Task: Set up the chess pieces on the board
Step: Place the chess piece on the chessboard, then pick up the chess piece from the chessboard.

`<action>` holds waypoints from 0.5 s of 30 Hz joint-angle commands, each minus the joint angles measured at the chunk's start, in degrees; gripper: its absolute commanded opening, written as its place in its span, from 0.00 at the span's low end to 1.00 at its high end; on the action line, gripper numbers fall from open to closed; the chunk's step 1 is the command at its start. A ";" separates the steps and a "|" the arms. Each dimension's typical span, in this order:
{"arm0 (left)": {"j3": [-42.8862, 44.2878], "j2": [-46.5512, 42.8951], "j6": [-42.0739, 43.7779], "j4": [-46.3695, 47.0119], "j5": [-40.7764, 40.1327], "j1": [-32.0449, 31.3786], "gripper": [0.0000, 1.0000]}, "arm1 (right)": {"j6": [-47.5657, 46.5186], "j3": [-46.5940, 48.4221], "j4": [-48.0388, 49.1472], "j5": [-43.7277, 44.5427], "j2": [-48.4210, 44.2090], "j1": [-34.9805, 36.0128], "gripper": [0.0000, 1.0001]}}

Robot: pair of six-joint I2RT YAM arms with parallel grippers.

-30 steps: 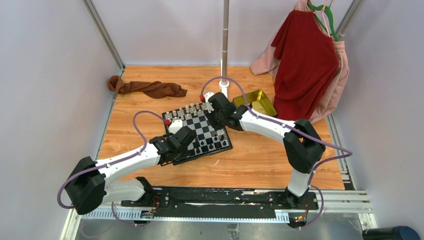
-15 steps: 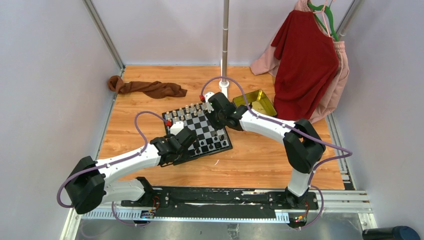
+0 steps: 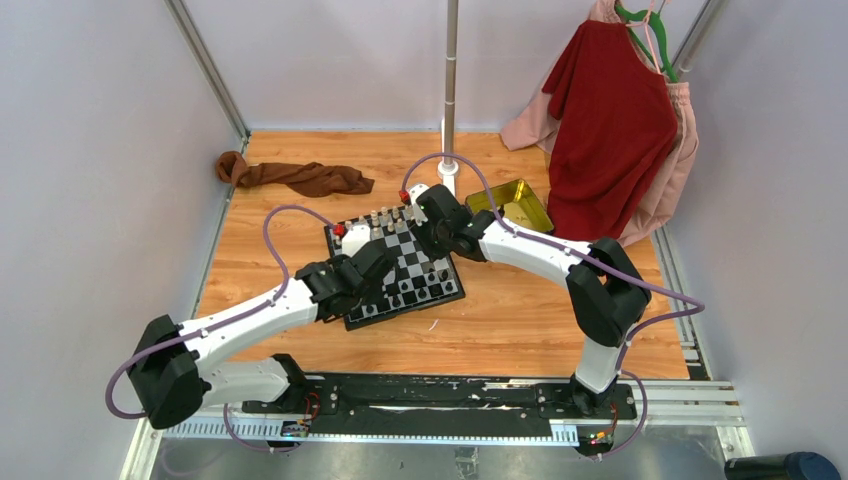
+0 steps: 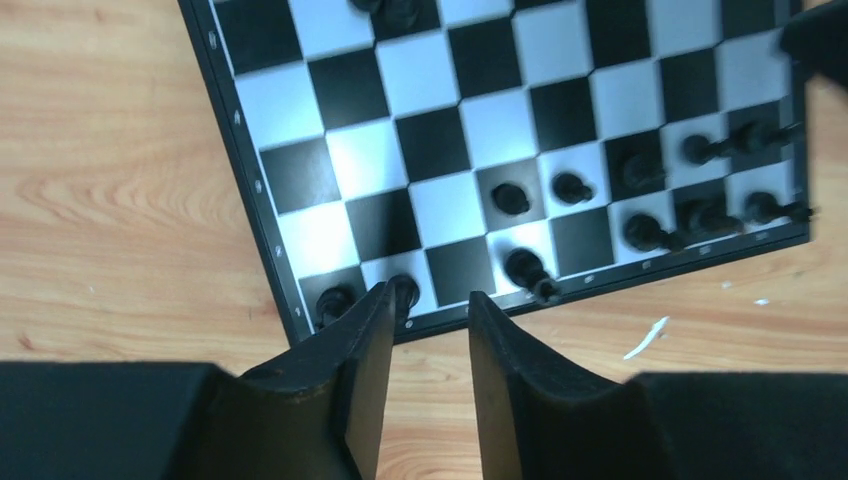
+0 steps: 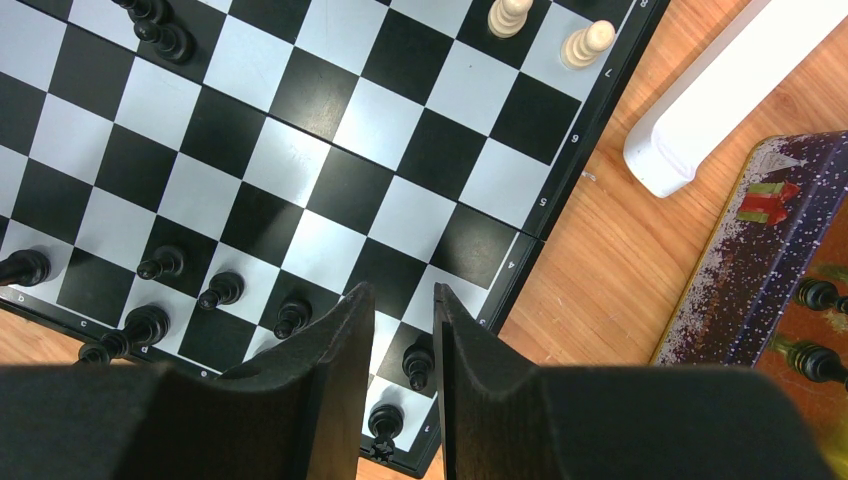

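Observation:
The checkered board (image 3: pixel 408 262) lies mid-table. Black chess pieces (image 4: pixel 640 232) fill its near rows, and cream ones (image 5: pixel 508 15) stand along the far edge. My left gripper (image 4: pixel 430 295) is open over the board's near left corner with nothing between its fingers. A black piece (image 4: pixel 405 290) stands on the edge row just beside the left fingertip, and another (image 4: pixel 335 300) sits on the corner square. My right gripper (image 5: pixel 400 292) hangs open over the board's right edge. Two black pieces (image 5: pixel 418 365) show on their squares below its gap.
A yellow tin (image 3: pixel 515 203) right of the board holds more black pieces (image 5: pixel 815 295). A white pole base (image 5: pixel 700 100) stands behind the board. A brown cloth (image 3: pixel 295 177) lies at the far left, and red and pink garments (image 3: pixel 610 130) hang at the far right.
My left gripper has gone from shut to open and drawn away over the board, leaving a black piece on the near edge row. The right arm has not moved.

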 commanded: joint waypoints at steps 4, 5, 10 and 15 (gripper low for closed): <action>9.36 3.58 6.08 -1.88 -9.33 -0.41 0.52 | 0.80 -0.52 -0.28 -0.55 -1.01 -0.79 0.33; 10.00 4.31 6.75 -1.59 -9.97 -0.34 0.55 | 0.88 -0.60 -0.35 -0.54 -1.11 -0.79 0.33; 10.43 7.21 9.05 2.58 -8.09 3.80 0.59 | 0.73 -0.46 -0.46 -0.48 -1.46 -1.18 0.33; 8.81 7.88 11.13 7.53 -4.61 10.40 0.57 | 0.79 -0.74 -0.55 -0.20 -1.88 -1.74 0.33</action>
